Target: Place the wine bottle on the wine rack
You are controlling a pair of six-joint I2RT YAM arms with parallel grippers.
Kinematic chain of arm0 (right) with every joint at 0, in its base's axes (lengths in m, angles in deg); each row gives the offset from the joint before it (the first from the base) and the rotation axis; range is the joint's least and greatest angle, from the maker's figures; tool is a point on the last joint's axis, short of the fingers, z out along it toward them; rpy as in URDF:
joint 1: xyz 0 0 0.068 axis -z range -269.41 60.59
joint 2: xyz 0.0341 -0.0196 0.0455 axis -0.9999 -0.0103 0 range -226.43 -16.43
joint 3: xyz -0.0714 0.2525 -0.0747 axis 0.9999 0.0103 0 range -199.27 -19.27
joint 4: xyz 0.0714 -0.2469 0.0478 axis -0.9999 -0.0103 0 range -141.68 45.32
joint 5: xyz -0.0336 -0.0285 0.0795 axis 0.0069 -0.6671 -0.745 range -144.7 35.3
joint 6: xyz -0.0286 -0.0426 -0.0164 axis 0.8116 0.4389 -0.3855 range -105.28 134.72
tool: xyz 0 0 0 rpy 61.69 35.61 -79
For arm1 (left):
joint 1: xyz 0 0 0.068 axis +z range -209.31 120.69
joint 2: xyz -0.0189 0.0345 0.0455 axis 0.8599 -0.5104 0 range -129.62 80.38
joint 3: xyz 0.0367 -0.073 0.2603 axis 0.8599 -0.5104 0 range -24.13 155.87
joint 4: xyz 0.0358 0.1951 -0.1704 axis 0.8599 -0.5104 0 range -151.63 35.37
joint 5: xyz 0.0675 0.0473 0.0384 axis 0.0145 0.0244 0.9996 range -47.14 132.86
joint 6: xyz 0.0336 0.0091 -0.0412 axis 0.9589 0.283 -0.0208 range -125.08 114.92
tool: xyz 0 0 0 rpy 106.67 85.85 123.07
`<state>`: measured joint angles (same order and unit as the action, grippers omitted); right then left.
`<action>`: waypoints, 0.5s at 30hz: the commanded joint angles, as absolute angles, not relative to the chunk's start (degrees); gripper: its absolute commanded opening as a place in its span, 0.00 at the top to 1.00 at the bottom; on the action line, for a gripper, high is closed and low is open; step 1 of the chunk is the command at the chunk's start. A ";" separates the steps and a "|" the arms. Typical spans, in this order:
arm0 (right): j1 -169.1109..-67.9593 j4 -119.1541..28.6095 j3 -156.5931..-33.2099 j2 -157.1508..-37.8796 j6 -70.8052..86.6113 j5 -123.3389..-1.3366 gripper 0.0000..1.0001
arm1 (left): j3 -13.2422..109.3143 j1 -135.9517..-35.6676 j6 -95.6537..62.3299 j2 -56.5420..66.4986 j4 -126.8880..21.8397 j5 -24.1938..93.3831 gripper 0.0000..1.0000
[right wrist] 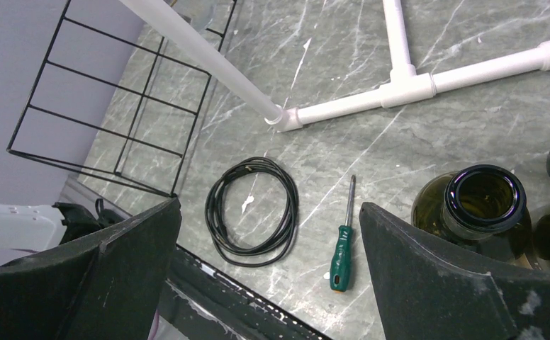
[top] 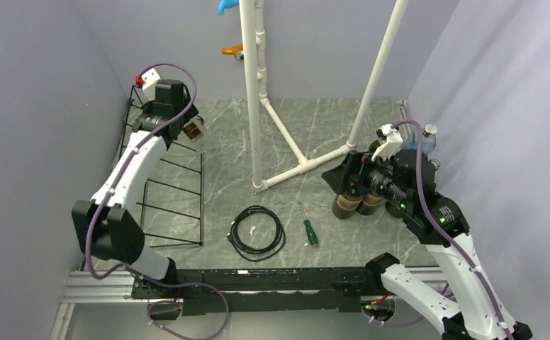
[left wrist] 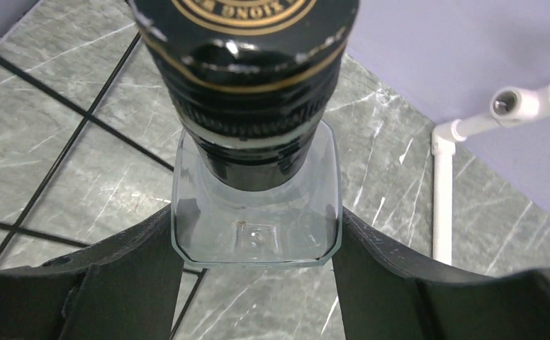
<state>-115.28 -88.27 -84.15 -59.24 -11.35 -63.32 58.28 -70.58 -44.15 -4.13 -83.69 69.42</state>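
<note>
My left gripper (top: 178,114) is shut on the wine bottle (left wrist: 247,85), a bottle with a clear square glass end and a black part with gold lettering. Both fingers (left wrist: 123,276) press on the clear glass sides. It holds the bottle in the air over the upper right edge of the black wire wine rack (top: 171,190), whose bars show below in the left wrist view (left wrist: 66,142). The rack also shows in the right wrist view (right wrist: 109,106). My right gripper (right wrist: 268,212) is open and empty, up above the floor at the right (top: 344,180).
Several olive-green bottles (top: 350,205) stand under the right gripper; one open neck shows in the right wrist view (right wrist: 485,195). A white pipe frame (top: 254,92) stands mid-back. A coiled black cable (top: 256,232) and a green screwdriver (top: 309,231) lie on the floor.
</note>
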 commanded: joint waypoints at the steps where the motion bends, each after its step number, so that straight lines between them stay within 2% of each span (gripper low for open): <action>1: -115.33 -87.30 -86.40 -59.36 -11.06 -63.60 0.00 | 66.05 -68.50 -50.21 -7.24 -72.46 70.87 1.00; 10: -115.34 -87.61 -86.50 -59.33 -12.30 -62.27 0.00 | 76.54 -64.50 -54.83 -19.43 -74.37 66.88 1.00; 15: -115.29 -86.52 -85.90 -59.74 -13.36 -62.87 0.00 | 82.32 -63.18 -60.59 -24.27 -80.58 68.35 1.00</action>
<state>-115.28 -88.42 -84.26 -59.31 -12.11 -63.08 74.76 -64.00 -53.44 -24.34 -83.36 67.67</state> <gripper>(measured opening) 0.994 0.705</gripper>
